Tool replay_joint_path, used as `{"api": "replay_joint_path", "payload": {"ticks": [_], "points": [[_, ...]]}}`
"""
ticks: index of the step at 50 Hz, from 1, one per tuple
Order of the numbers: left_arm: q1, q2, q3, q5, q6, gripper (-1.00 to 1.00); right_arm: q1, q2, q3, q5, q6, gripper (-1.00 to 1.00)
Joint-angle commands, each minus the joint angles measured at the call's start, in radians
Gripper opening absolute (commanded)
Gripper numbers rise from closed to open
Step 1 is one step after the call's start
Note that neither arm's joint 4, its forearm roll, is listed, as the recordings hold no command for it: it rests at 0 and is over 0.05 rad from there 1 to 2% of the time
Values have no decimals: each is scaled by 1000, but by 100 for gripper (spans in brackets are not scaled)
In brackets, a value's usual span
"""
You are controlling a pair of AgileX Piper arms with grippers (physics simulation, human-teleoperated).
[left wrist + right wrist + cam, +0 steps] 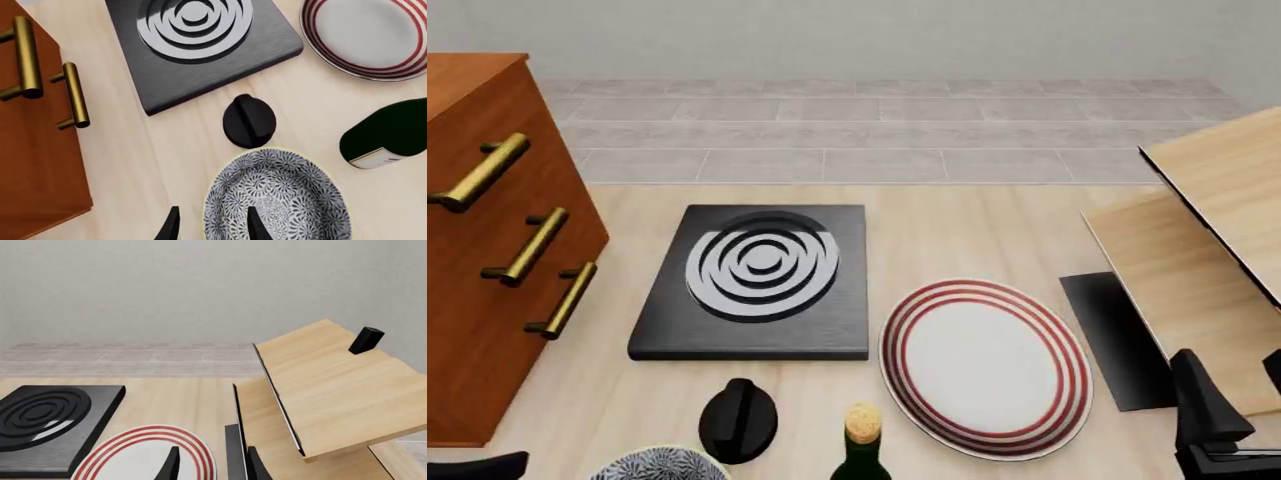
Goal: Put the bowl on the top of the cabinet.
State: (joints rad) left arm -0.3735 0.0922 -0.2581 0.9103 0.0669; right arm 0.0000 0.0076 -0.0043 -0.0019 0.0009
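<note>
Patterned round bowl point(277, 197), black-and-white floral inside with a thin yellow rim, is sitting on the pale wood worktop point(167, 150) at the near edge, only its far rim showing in the front view point(661, 464). The left gripper point(210, 225) is hovering over the bowl's rim on the cabinet side, its two dark fingertips apart, one seemingly over the patterned inside and one outside the rim, holding nothing. A good grasp likely calls for lowering straight down so the fingers straddle the rim wall before closing, since a shallow bite on a thin curved edge could slip.

Just beyond the bowl is lying a black rounded knob-like object point(249, 121), and a dark green bottle point(387, 135) is standing close on the other side; the lift should rise clear of both before swinging sideways. The tall reddish-brown wooden cabinet point(481, 250) with brass bar handles point(527, 245) is standing at the left, so the bowl needs carrying well above its top edge. A black square hotplate point(761, 280) and a red-ringed white plate point(985, 365) are resting farther out.

The right gripper point(210, 462) is idling with fingers parted and empty near the light-wood panels point(333, 390).
</note>
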Motion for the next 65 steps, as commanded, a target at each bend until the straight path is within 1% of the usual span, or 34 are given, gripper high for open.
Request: {"api": "replay_joint_path", "payload": {"ticks": [1,11,16,30,35,43,62,65], "points": [[5,3,41,-30,12,100,0,0,0,0,0,100],[6,10,79,-69,20,100,0,0,0,0,0,100],[-2,0,91,-67,13,100,0,0,0,0,0,100],[20,3,148,-109,33,100,0,0,0,0,0,100],[28,24,166,-139,42,100,0,0,0,0,0,100],[32,15,184,-149,46,100,0,0,0,0,0,100],[47,55,234,-224,58,100,0,0,0,0,0,100],[53,58,241,-232,69,100,0,0,0,0,0,100]]}}
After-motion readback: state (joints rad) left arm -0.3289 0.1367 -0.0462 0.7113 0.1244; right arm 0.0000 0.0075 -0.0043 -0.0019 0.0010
